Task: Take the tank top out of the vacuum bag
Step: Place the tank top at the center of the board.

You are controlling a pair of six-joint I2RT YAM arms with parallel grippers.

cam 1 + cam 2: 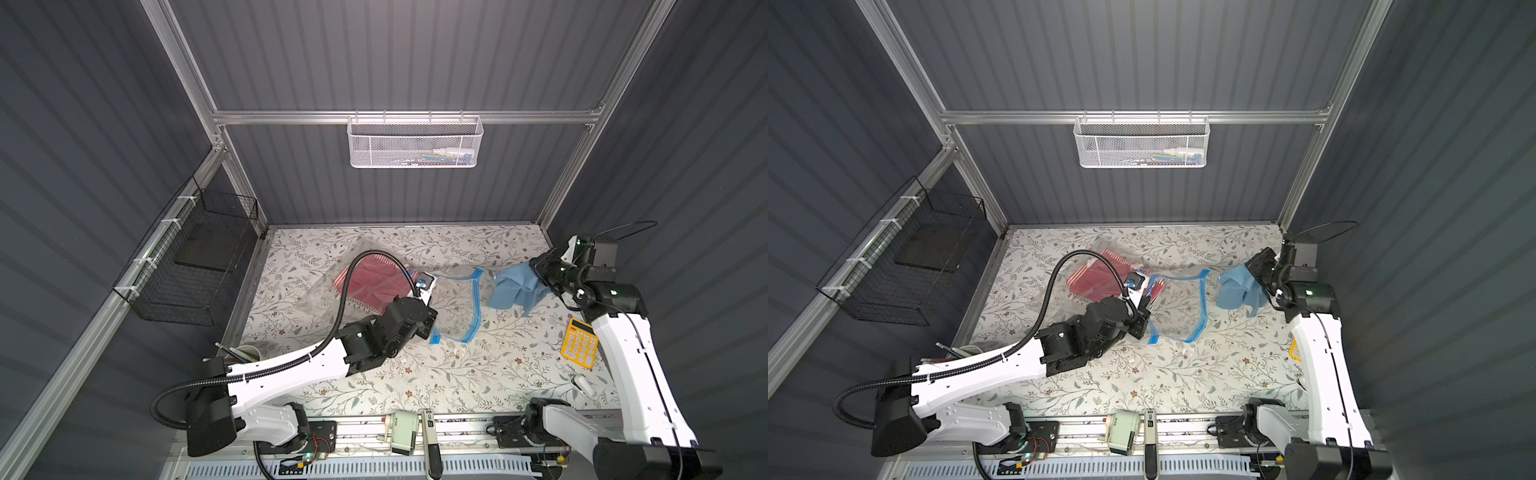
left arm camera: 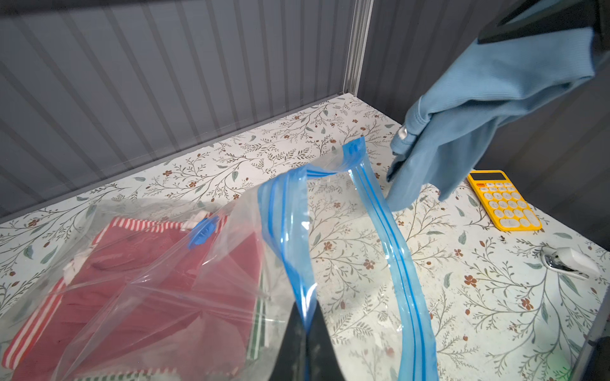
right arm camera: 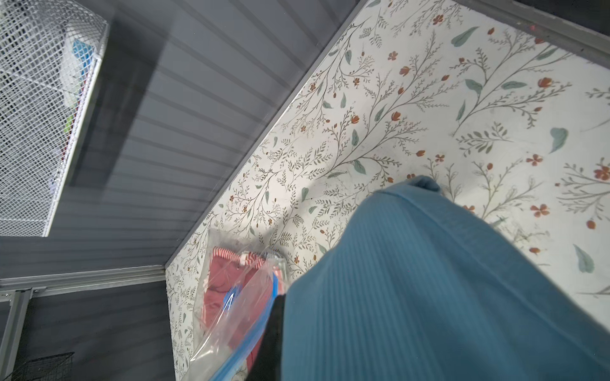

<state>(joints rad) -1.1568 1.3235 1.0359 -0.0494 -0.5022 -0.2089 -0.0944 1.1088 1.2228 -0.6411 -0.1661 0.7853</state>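
The right gripper (image 1: 538,272) is clamping the blue tank top (image 1: 513,291), which is hanging below its jaws, clear of the vacuum bag (image 2: 198,264). The left gripper (image 2: 307,349) is pinching the bag's zip strip (image 2: 284,237). The removal is looking done; only releasing is remaining.

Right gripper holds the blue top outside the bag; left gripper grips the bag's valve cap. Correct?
No. Left wrist view: the left gripper pinches the vacuum bag by its zip strip, not the valve cap. The right gripper holds the blue top.
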